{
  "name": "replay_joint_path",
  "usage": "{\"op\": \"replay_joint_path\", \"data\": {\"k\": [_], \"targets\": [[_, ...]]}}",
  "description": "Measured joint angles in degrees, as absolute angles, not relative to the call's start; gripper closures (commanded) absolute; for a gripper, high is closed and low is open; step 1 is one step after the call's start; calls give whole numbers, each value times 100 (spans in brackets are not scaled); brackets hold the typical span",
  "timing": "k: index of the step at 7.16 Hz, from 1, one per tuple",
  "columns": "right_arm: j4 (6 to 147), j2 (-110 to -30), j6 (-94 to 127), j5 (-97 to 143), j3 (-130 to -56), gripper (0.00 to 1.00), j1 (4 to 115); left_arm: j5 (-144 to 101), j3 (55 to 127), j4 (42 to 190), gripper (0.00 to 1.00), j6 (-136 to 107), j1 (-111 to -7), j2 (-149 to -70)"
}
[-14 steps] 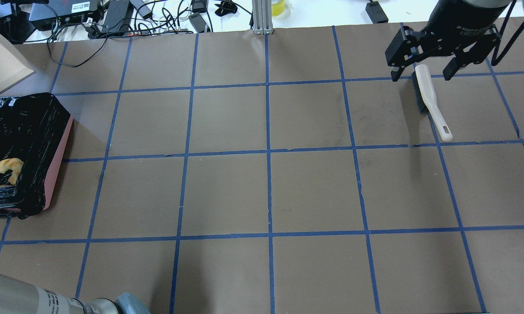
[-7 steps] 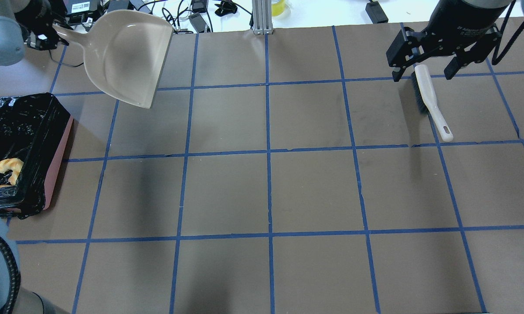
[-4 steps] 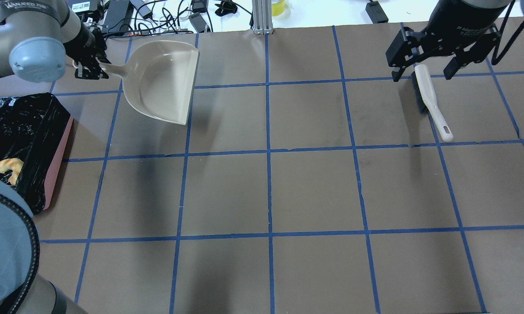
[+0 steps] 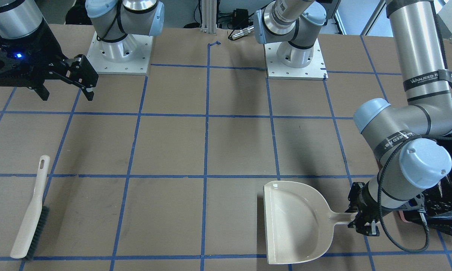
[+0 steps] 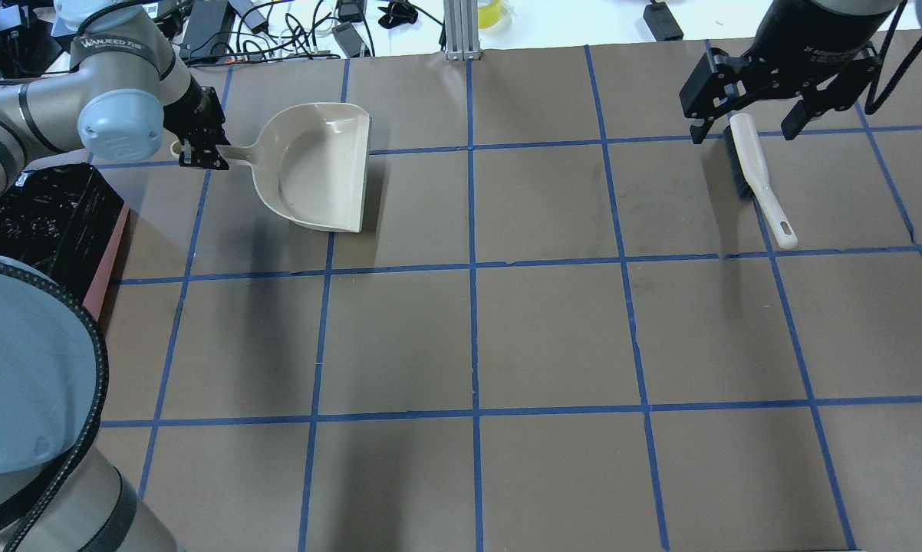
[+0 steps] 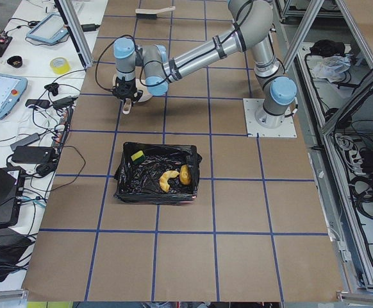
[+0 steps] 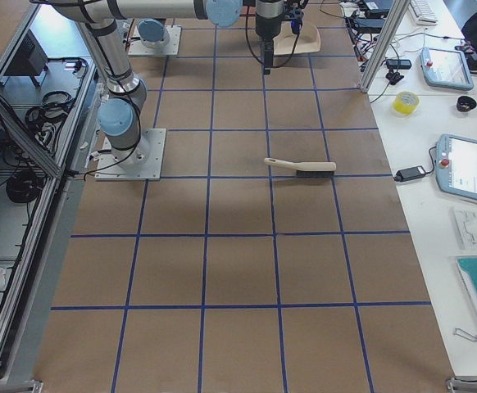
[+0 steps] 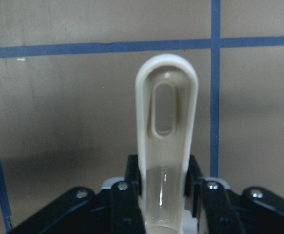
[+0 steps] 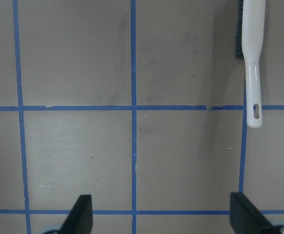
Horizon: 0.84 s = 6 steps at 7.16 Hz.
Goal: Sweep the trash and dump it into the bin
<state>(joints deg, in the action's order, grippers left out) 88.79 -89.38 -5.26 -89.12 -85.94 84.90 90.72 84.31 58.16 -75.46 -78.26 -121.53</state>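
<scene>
Three small trash pieces (image 6: 168, 180) lie in the pink rectangular bin (image 5: 107, 261) with a black plastic liner. The left gripper (image 5: 202, 149) clamps the handle of the beige plastic dustpan (image 5: 315, 172) near the bin. The right gripper (image 4: 66, 95) hangs with jaws spread, near the beige dark-bristled hand brush (image 4: 32, 214).

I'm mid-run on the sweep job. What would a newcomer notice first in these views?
The left gripper clamps the handle of the beige dustpan, beside the black-lined pink bin on the robot's left. Inside the bin lie the crescent, the golden lump and the yellow block. On the robot's right, the brush lies ungripped on the table, the open right gripper raised nearby.
</scene>
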Motion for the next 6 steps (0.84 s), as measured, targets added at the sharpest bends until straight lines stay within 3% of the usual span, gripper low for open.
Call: {"op": "replay_joint_path", "data": {"k": [6], "targets": [[8886, -8913, -527, -8912, -8596, 0, 8490, 9109, 8437, 5763, 100, -7750, -7849, -12414]]}}
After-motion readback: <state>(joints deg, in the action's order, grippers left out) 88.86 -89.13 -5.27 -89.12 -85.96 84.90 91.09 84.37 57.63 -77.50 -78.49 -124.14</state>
